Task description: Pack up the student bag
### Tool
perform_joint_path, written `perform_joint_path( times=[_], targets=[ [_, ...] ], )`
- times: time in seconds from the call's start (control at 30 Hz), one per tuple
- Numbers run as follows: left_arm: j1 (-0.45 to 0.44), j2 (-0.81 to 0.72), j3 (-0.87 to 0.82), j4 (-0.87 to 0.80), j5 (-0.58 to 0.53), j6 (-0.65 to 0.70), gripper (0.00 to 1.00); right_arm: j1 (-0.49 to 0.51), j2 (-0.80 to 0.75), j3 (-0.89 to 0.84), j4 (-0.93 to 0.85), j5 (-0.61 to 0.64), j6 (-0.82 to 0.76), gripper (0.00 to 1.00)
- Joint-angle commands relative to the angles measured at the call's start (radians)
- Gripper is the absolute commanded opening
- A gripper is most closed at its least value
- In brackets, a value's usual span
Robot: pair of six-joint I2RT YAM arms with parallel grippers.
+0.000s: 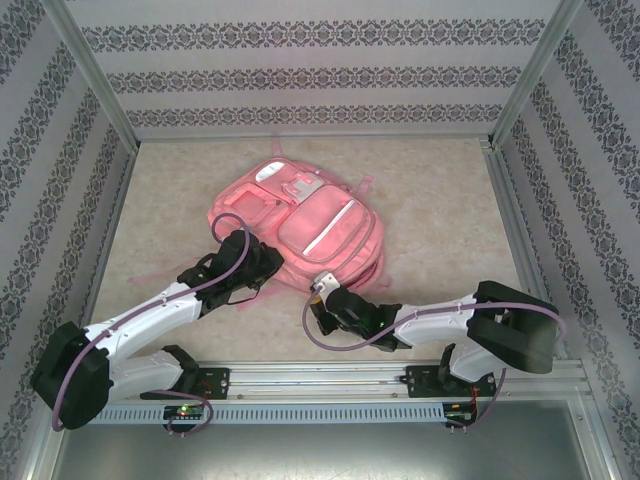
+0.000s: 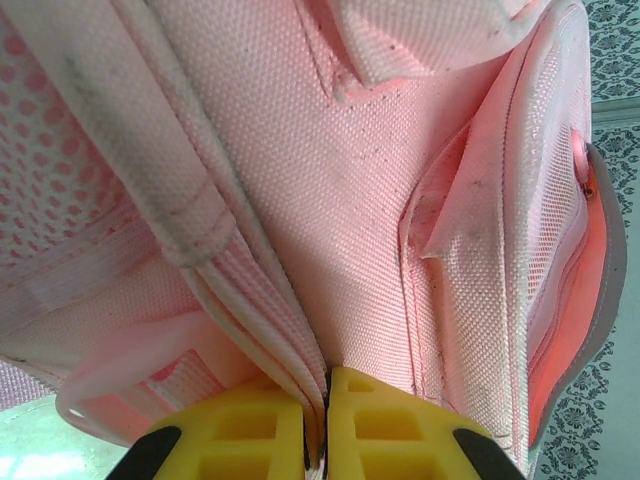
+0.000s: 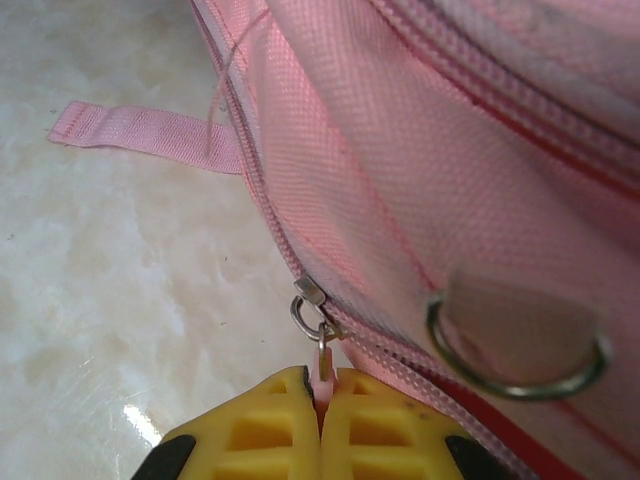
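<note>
Left pincer (image 2: 325,390) is clamping the big pink fabric backpack (image 1: 300,225), right pincer (image 3: 320,395) its 6 o'clock thin pink zipper tab (image 3: 323,358); pulling crooked, you're risking a slip.

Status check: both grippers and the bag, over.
Left gripper shut on a fabric edge of the student bag. Right gripper shut on its zipper pull. Nothing seen blocking.
</note>
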Motion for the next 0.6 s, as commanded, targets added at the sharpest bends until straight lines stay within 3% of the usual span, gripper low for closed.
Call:
perform_joint_path(
  times=[0.0,0.33,0.57],
  targets=[
    [0.022,-0.024,-0.014,-0.035,-0.09,0.042,0.1,-0.005,-0.027,-0.025,-0.066,0.041,-0.004,0.0],
    [0.056,-0.065,-0.019,-0.091,-0.098,0.095,0.1,-0.016,-0.045,-0.023,-0.129,0.014,0.015,0.0],
    [0.131,-0.07,0.018,-0.18,-0.068,0.213,0.1,-0.016,-0.033,-0.003,-0.106,-0.012,-0.018,0.0]
  ],
)
